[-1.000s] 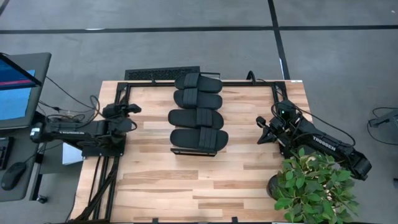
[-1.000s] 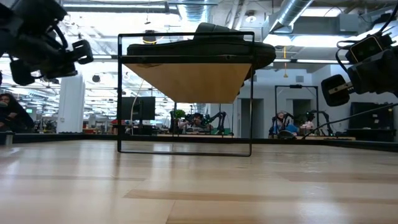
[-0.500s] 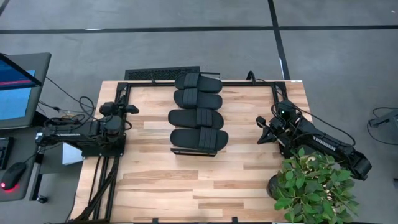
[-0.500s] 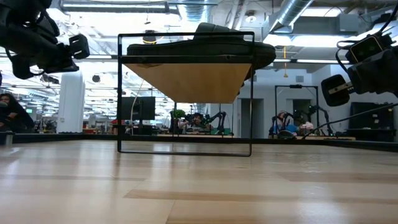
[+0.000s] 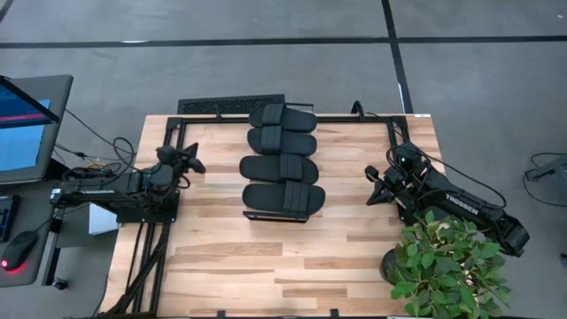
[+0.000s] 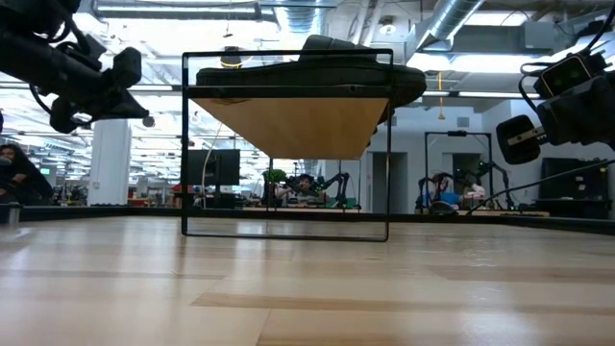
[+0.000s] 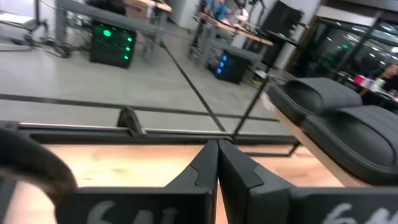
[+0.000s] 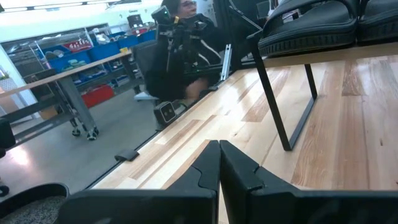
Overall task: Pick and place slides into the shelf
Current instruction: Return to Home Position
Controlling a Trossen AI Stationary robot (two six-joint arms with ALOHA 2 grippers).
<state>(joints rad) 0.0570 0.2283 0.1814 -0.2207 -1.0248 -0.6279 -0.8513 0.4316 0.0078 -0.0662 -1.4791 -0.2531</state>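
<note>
Light wood worktop (image 5: 266, 266), grey floor around it, big busy room behind.
- Four black slides (image 5: 280, 168) lie side by side on top of shelf (image 6: 288, 125), in middle of worktop. Slide ends poke over shelf sides.
- Left hand (image 5: 190, 159) near left edge, fingers pressed together, holding nothing.
- Right hand (image 5: 374, 184) near right edge, pressed together too, empty.
- Risk: arm swings wide, bumps shelf, slide slips off.
- Right arm sits beside plant (image 5: 447, 266); leaves may snag.
</note>
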